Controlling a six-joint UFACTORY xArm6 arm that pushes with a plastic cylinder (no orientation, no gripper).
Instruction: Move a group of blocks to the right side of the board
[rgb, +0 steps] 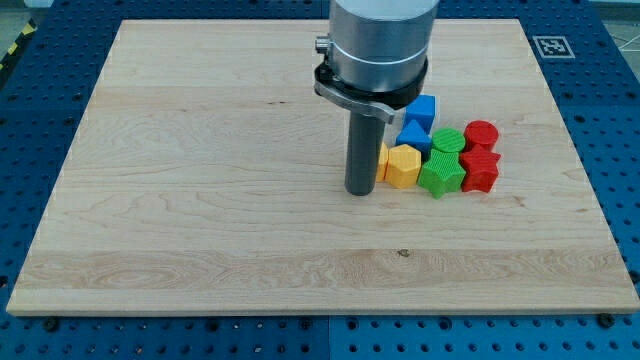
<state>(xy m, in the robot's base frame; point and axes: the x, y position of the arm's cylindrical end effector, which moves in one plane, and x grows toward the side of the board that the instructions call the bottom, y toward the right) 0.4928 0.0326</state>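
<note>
Coloured block cluster (440, 152), long axis left-right, my tip (359, 190) at left end.

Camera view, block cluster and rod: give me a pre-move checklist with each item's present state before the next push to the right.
1. My tip on the cluster's left side, as a rightward push needs: ok.
2. Tip close to the yellow hexagon block: ok; actual contact cannot tell.
3. Cluster compact: ok; blue blocks, green blocks and red blocks sit packed together.
4. Second yellow block behind the rod: shape cannot tell, mostly hidden.
5. Bare board to the right of the red blocks: ok.
6. Group already at the right edge: not ok, still short of it.
</note>
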